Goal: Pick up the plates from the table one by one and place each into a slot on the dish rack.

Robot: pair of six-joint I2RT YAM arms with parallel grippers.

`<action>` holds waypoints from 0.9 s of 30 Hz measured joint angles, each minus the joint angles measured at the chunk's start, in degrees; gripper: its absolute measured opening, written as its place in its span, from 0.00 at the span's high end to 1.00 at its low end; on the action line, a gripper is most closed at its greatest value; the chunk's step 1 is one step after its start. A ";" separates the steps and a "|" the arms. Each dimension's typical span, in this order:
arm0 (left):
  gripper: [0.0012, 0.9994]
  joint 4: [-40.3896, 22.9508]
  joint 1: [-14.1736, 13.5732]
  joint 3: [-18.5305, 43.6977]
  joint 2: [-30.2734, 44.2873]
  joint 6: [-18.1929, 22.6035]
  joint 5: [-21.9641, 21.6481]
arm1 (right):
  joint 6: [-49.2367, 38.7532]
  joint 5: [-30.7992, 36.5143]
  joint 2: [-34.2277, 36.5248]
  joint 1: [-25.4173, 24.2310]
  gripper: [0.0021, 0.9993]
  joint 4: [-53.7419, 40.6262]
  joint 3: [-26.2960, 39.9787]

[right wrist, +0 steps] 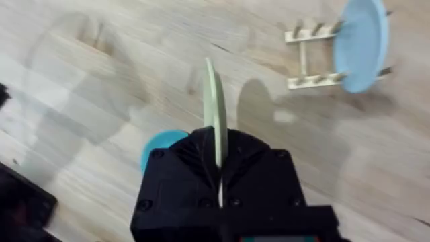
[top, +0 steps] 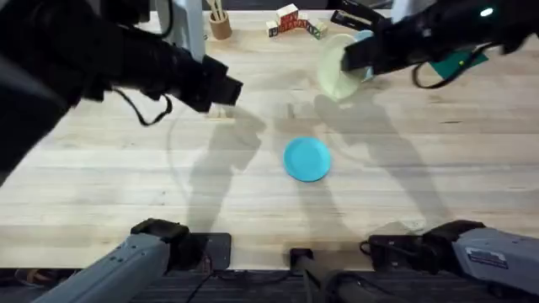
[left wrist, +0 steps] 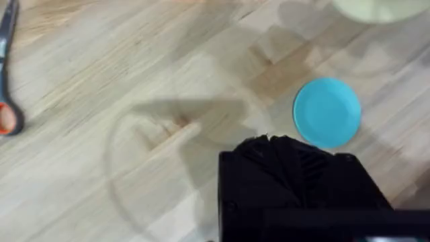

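My right gripper (right wrist: 218, 151) is shut on the pale cream-yellow plate (right wrist: 213, 94), holding it on edge above the table (top: 126, 177). From overhead that plate (top: 337, 63) hangs at the far right under my right gripper (top: 358, 57). The turquoise plate (top: 306, 159) lies flat near the table's middle, and the left wrist view shows it too (left wrist: 327, 111). In the right wrist view the dish rack (right wrist: 312, 57) stands beyond the held plate, with a sky-blue plate (right wrist: 363, 44) upright in one of its slots. My left gripper (top: 226, 87) hovers high over the left half of the table, well away from both plates.
Wooden block toys (top: 290, 21) and a cup of sticks (top: 221, 25) stand at the far edge. A green object (top: 459, 61) lies at the far right. Scissors (left wrist: 7, 74) lie on the wood in the left wrist view.
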 joint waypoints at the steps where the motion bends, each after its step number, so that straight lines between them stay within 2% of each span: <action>1: 0.96 -0.71 -1.40 0.00 -1.08 -0.58 -1.66 | -1.71 0.06 -0.04 -0.68 0.97 -2.19 1.17; 6: 0.96 -2.67 -7.74 0.00 -5.27 -4.32 -9.44 | -9.29 1.92 -0.04 -3.07 0.97 -8.71 7.22; 8: 0.96 -2.79 -9.17 0.00 -6.25 -6.29 -12.17 | -11.83 3.48 -0.04 -3.42 0.97 -10.44 9.49; 9: 0.93 -2.81 -9.50 0.00 -6.55 -7.04 -13.33 | -13.07 4.27 -0.04 -3.47 0.97 -11.14 10.50; 10: 0.85 -2.81 -9.63 0.00 -6.66 -7.69 -14.18 | -14.11 4.78 -0.05 -3.49 0.97 -11.56 11.30; 15: 0.06 -2.82 -9.64 0.00 -6.58 -9.95 -16.83 | -19.31 6.73 -0.04 -3.49 0.97 -13.94 14.19; 16: 0.03 -2.81 -9.64 0.00 -6.58 -10.28 -16.98 | -20.21 7.42 -0.04 -3.49 0.97 -13.98 14.45; 27: 0.00 -2.80 -9.64 0.00 -6.58 -10.66 -17.96 | -28.59 15.90 0.01 -3.49 0.97 -14.07 19.23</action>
